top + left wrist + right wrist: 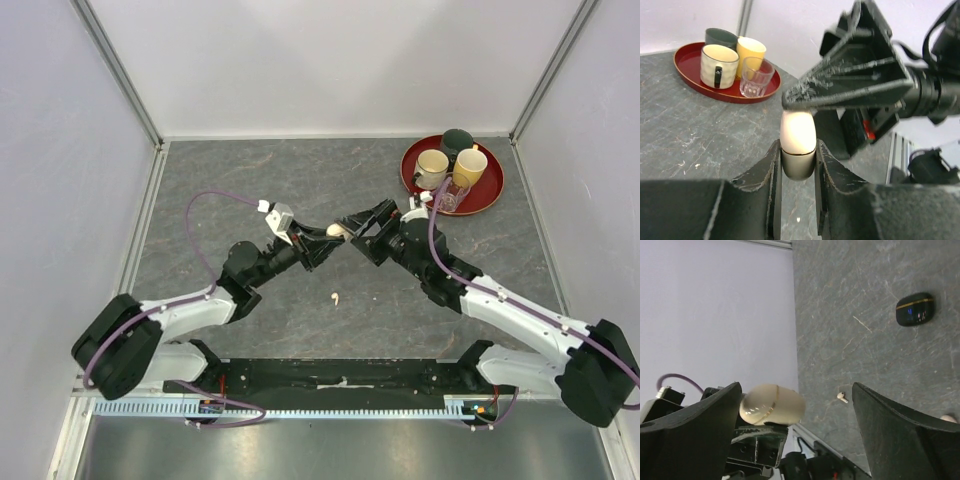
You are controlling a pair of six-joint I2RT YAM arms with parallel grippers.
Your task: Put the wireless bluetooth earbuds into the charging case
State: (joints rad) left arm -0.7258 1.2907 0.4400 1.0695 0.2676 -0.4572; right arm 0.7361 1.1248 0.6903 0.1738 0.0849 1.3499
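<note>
Left wrist view: left gripper (798, 161) pinches the charging case (798, 142) by its base; I judge this frees its top for the right gripper (796, 389), jaws spread. One cream earbud (335, 297) lies on the table (250, 170) below.

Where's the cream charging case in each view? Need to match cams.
Top external: cream case near the centre of the frame.
Left wrist: it sits lower centre, upright.
Right wrist: it sits lower left.
Shared landmark: left gripper clamped on it.
</note>
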